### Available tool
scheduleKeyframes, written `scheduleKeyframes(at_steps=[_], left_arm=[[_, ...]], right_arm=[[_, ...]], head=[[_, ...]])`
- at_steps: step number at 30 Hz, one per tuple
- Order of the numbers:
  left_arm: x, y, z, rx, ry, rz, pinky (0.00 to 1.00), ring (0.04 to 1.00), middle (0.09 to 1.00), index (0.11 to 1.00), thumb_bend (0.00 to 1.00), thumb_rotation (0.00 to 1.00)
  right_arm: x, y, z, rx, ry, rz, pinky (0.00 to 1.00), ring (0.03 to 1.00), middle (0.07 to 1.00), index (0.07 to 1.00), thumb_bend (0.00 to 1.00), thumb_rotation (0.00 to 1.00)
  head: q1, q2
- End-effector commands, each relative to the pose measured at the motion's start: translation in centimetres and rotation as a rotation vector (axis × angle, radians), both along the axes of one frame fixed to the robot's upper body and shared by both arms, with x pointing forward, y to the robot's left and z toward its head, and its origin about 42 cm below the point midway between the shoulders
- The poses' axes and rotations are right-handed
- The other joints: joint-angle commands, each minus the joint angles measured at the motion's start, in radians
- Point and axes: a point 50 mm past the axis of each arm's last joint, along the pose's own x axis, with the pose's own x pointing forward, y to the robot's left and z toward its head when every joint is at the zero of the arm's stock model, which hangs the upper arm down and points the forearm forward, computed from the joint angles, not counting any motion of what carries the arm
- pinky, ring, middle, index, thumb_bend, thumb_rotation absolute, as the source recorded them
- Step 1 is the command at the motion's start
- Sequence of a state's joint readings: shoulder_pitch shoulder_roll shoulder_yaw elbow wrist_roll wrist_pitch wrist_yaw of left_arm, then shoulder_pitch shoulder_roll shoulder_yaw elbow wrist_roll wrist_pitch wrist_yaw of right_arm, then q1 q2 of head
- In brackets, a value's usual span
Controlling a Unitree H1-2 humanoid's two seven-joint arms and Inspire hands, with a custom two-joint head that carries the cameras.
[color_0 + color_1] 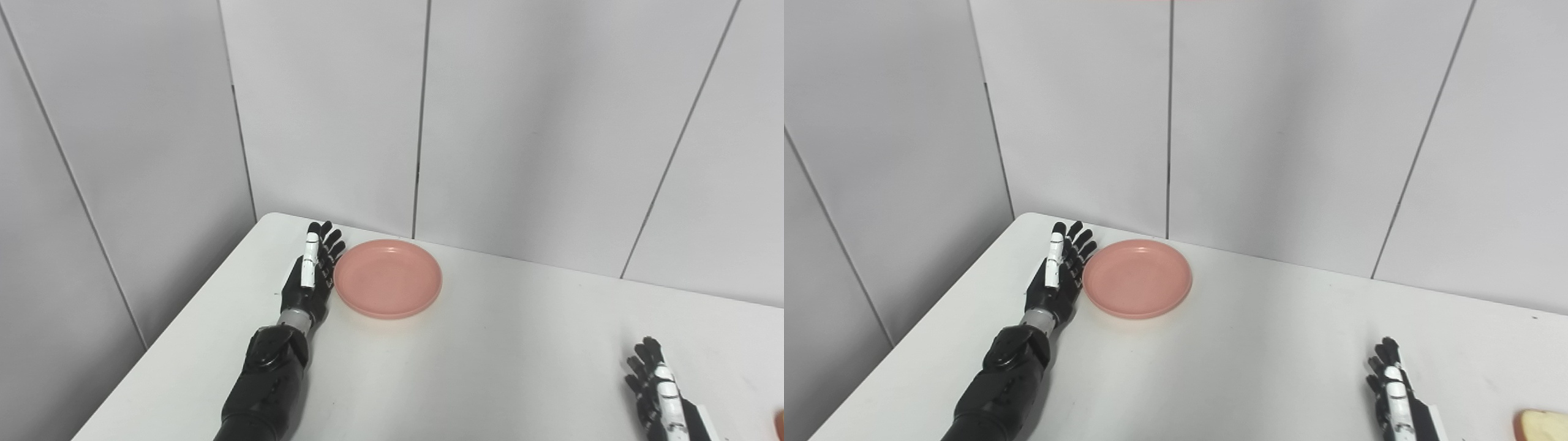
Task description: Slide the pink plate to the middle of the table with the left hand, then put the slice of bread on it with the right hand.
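Note:
The pink plate (pixel 388 278) sits empty on the white table (pixel 490 349), at the far left near the back edge. My left hand (pixel 313 271) lies open, fingers straight, right against the plate's left rim. My right hand (pixel 1391 389) is open and empty, low at the front right, fingers pointing away. The slice of bread (pixel 1542 425) lies on the table at the bottom right corner, just right of the right hand; only its edge shows in the left eye view (pixel 779 421).
Grey wall panels (pixel 520 122) stand close behind the table's back edge. The table's left edge (pixel 177 324) runs diagonally just left of my left arm.

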State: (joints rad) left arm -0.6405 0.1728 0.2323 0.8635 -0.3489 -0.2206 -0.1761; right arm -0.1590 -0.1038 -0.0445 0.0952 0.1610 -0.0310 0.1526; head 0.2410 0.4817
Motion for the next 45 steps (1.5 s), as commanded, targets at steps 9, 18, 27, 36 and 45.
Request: scheduleKeyframes(at_steps=[9, 18, 27, 36, 45], left_arm=[[0.1, -1.4, -0.4, 0.018, 0.045, -0.099, 0.94, 0.939, 0.941, 0.928, 0.74, 1.00], [0.7, -4.4, 0.5, 0.007, 0.054, -0.186, 0.94, 0.935, 0.931, 0.920, 0.76, 1.00], [0.7, -7.9, 1.0, 0.011, 0.068, -0.262, 0.94, 0.920, 0.911, 0.906, 0.75, 1.00], [-0.1, -11.1, 0.7, 0.006, 0.066, -0.379, 0.97, 0.941, 0.934, 0.925, 0.72, 1.00], [-1.9, -14.5, -0.5, -0.019, 0.073, -0.482, 0.95, 0.947, 0.942, 0.941, 0.71, 1.00]], right_arm=[[-1.0, 2.3, -2.6, 0.038, 0.072, 0.015, 1.00, 1.000, 1.000, 1.000, 0.14, 1.00], [-1.1, 2.8, -2.7, 0.035, 0.073, 0.003, 1.00, 1.000, 1.000, 1.000, 0.14, 1.00], [-1.1, 3.2, -2.8, 0.063, 0.078, 0.005, 1.00, 1.000, 1.000, 1.000, 0.15, 1.00], [-1.0, 3.7, -2.8, 0.033, 0.066, 0.000, 1.00, 1.000, 1.000, 1.000, 0.14, 1.00], [-1.0, 4.4, -2.7, 0.026, 0.059, -0.026, 1.00, 0.998, 1.000, 1.000, 0.13, 1.00]], head=[[-0.054, 0.005], [-0.077, 0.015], [-0.096, 0.023], [-0.134, 0.035], [-0.161, 0.037]])
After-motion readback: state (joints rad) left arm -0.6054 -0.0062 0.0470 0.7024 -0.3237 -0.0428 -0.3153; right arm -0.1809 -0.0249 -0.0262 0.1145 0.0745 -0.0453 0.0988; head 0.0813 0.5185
